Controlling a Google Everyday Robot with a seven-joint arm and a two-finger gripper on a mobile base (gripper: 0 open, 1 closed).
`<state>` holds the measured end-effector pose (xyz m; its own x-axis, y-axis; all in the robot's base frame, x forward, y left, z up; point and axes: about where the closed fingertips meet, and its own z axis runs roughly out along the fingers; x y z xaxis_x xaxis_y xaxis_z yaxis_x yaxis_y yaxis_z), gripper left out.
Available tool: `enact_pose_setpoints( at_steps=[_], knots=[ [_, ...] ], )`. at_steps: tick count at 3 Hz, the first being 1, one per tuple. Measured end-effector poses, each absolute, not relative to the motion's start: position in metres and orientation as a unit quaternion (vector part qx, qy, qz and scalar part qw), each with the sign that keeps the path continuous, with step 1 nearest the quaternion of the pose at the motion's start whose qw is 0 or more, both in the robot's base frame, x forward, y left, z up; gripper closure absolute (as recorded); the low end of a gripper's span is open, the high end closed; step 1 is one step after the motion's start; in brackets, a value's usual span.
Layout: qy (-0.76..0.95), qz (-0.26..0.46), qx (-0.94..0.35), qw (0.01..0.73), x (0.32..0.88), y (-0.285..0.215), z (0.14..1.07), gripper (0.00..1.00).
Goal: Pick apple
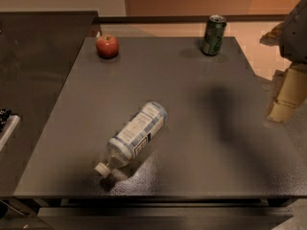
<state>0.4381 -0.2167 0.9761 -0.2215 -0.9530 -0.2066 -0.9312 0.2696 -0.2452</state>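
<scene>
Three things are carried by the bench [216,166]: the apple [107,46], set well left of the claw [291,75] at the far edge; a bottle [134,134], laid sideways; a green can [213,35], nearest it. The claw is held beyond the right edge; it is fully open.

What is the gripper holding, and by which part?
Nothing visible. The gripper hangs at the right edge, apart from the apple, far left on the table.
</scene>
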Motion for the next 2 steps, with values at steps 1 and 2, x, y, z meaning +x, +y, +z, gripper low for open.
enact_pose_setpoints(
  at_steps=[1, 2],
  knots=[
    [0.781, -0.034, -0.603, 0.159, 0.4381, -0.2167, 0.9761, 0.0],
    [0.777, -0.032, -0.605, 0.172, 0.4443, -0.209, 0.9775, 0.0]
  ],
)
